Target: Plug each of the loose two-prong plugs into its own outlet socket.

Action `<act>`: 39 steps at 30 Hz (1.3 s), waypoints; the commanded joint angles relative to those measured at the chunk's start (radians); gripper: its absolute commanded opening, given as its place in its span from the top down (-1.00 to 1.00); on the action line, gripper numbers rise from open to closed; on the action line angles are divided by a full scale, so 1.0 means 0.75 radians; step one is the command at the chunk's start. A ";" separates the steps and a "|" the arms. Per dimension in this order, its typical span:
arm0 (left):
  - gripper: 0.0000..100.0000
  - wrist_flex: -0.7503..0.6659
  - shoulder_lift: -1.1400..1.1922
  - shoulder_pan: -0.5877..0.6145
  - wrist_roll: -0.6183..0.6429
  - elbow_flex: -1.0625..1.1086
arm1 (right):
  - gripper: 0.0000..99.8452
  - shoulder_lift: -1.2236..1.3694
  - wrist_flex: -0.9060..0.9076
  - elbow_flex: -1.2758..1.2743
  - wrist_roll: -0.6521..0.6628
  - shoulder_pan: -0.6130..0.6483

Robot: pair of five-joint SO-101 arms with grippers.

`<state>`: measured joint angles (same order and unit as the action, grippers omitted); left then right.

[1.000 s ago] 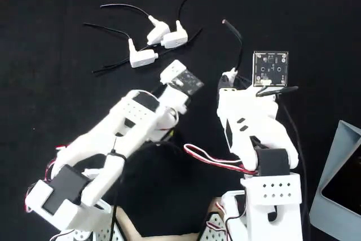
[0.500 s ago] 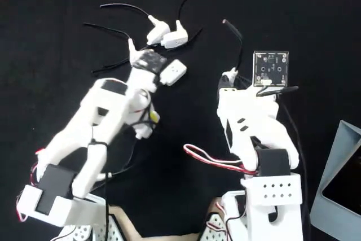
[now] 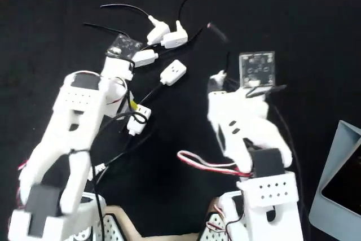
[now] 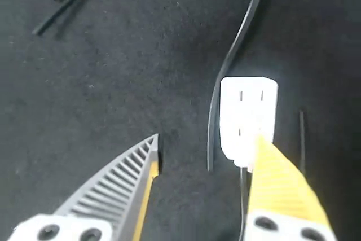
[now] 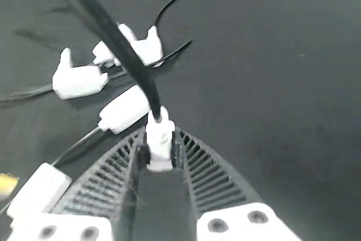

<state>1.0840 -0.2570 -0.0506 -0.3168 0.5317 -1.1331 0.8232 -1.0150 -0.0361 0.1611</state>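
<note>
Three white outlet sockets, each with a plug in it, lie at the back of the black table: one (image 3: 145,57) by the left arm's camera, two more (image 3: 158,29) (image 3: 175,39) behind it. One white outlet socket (image 3: 173,71) lies mid-table, a second (image 3: 138,118) closer in. My left gripper (image 3: 133,101) (image 4: 207,139) is open, low over that second socket (image 4: 248,115), whose end lies under the yellow finger (image 4: 276,179). My right gripper (image 3: 216,80) (image 5: 159,149) is shut on a small white plug (image 5: 159,139) whose black cord (image 5: 107,32) rises away from it.
Black cords trail from the plugs and sockets across the back left of the table (image 3: 316,21). A grey box (image 3: 338,179) stands at the right edge. Red and white wires (image 3: 203,162) loop between the arm bases.
My left arm has swung left and back, letting go of the nearer socket. The right arm has shifted slightly left, carrying its plug and cord.
</note>
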 commanded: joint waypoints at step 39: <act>0.49 -0.532 -0.653 0.639 0.162 0.907 | 0.98 1.194 -0.841 0.136 0.442 0.651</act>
<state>0.6974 -0.7342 0.4266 -0.2002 1.2160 -0.2371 0.2186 -0.9168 0.2846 0.6352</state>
